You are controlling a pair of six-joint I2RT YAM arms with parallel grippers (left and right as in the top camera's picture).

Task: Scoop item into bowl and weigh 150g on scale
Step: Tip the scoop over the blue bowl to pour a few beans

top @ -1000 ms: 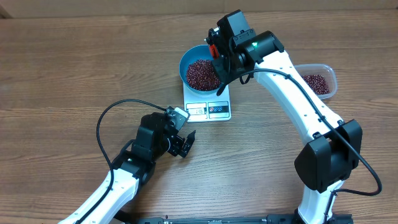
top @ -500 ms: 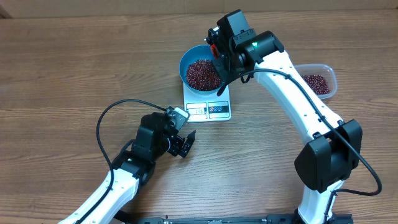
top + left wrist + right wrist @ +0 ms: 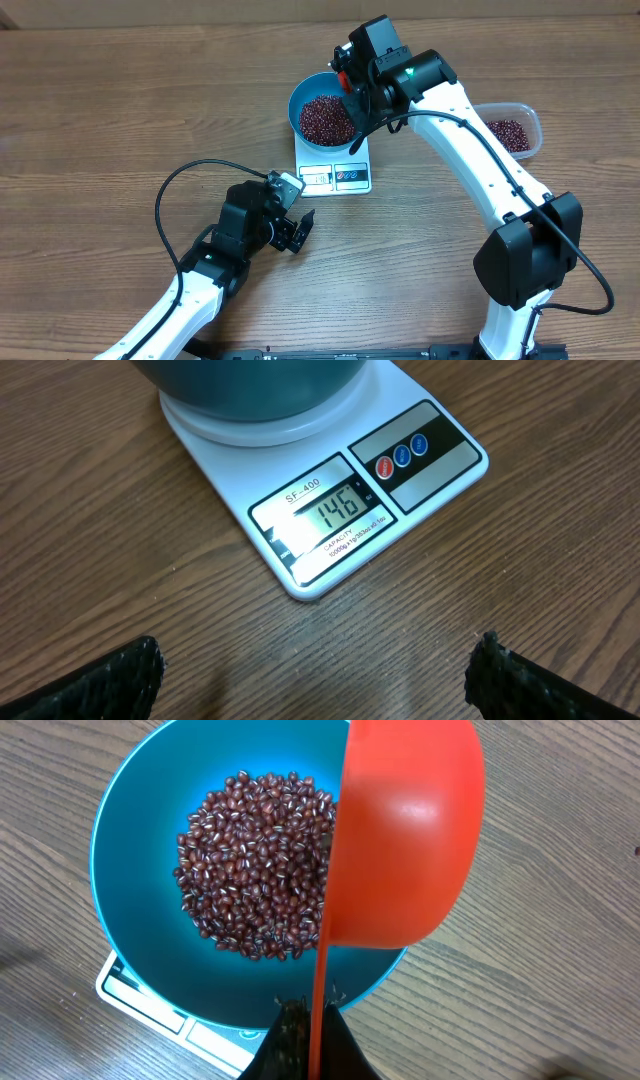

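Observation:
The teal-blue bowl (image 3: 305,92) stands on the white scale (image 3: 336,165) with a heap of dark red beans (image 3: 326,119) inside. In the left wrist view the scale (image 3: 330,510) shows 146 on its display, with the bowl's underside (image 3: 250,385) above it. My right gripper (image 3: 312,1010) is shut on the handle of an orange scoop (image 3: 400,830), which is turned on its side over the bowl's (image 3: 130,870) right rim, beside the beans (image 3: 255,865). My left gripper (image 3: 298,232) hovers low over the table in front of the scale, jaws wide apart and empty.
A clear plastic tub (image 3: 512,130) holding more beans stands at the right, behind the right arm. A black cable (image 3: 175,190) loops through the air from the left arm's wrist back to the arm.

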